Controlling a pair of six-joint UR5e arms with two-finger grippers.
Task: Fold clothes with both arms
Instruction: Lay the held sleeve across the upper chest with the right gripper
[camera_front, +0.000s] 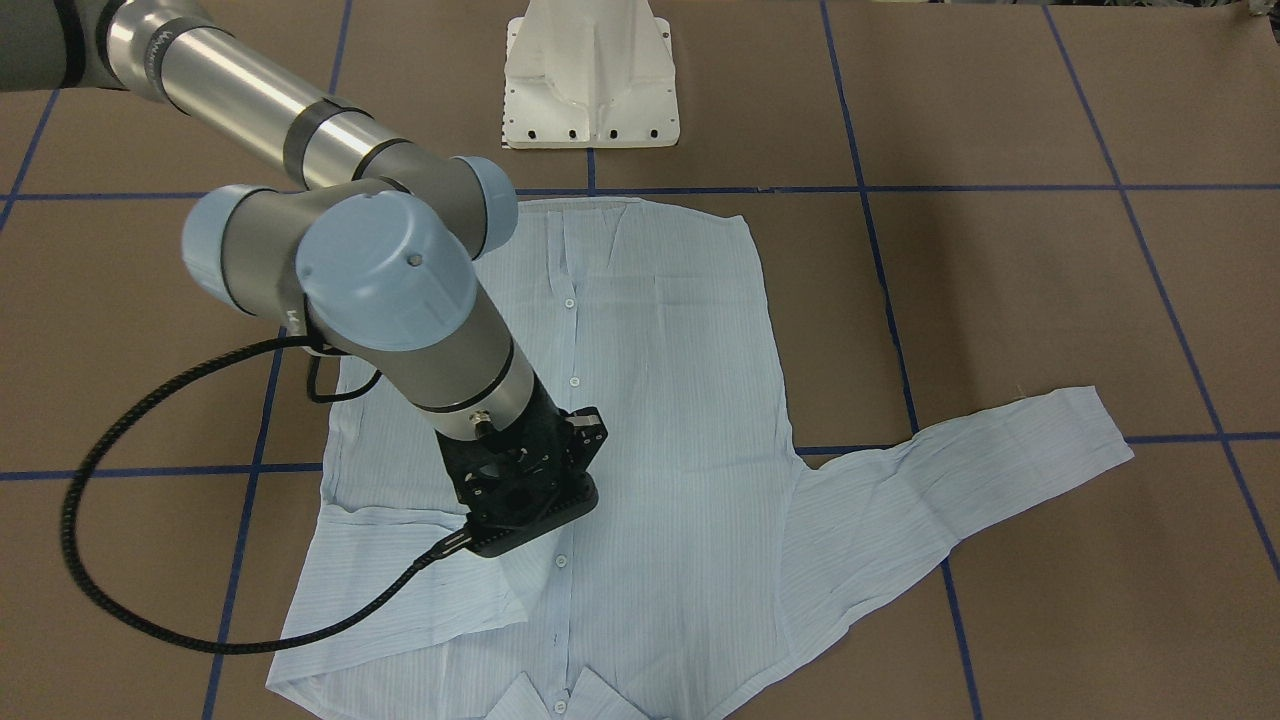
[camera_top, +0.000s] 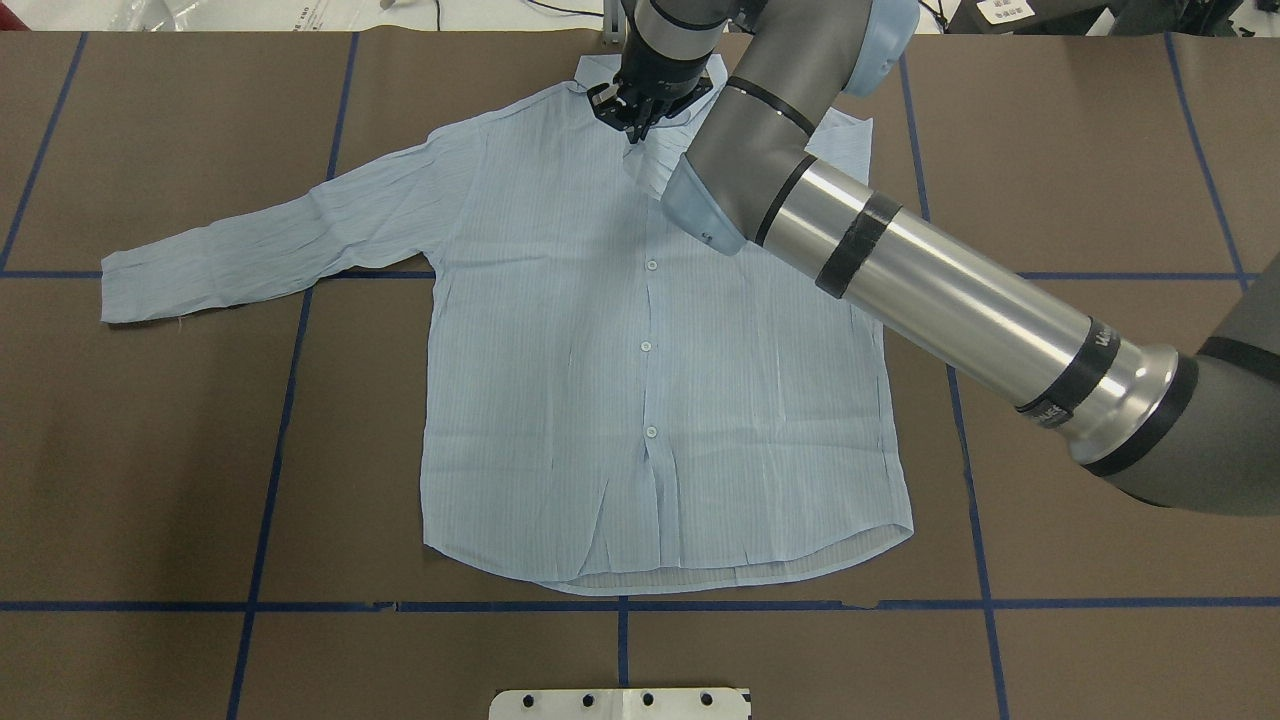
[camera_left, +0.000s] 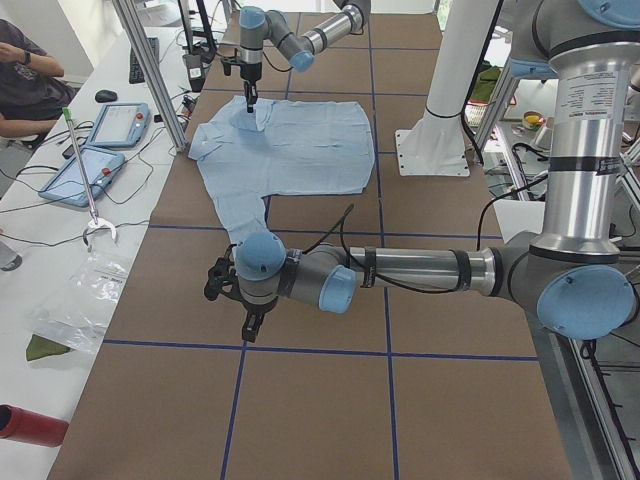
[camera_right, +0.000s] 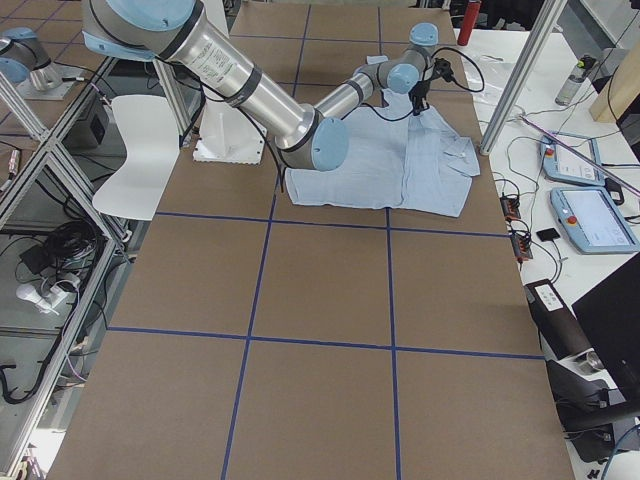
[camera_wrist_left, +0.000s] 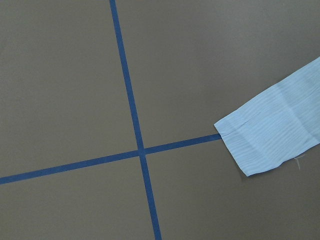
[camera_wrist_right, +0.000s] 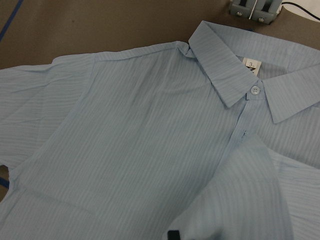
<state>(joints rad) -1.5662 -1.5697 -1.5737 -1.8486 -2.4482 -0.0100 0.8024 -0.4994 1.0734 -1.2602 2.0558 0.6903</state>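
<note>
Shirt (camera_top: 640, 400): one sleeve folded in, rest undone
right gripper (camera_top: 636, 128) seems closed on that sleeve at the far end; left sleeve spread flat; left gripper (camera_left: 252, 328) well apart, cannot tell its grip

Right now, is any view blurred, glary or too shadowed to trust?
Overhead: even light, shirt sharp, mild glare on the right arm. Front-facing: that arm looms large, hiding part of the shirt. Right wrist: collar crisp. Left wrist: cuff crisp.
</note>
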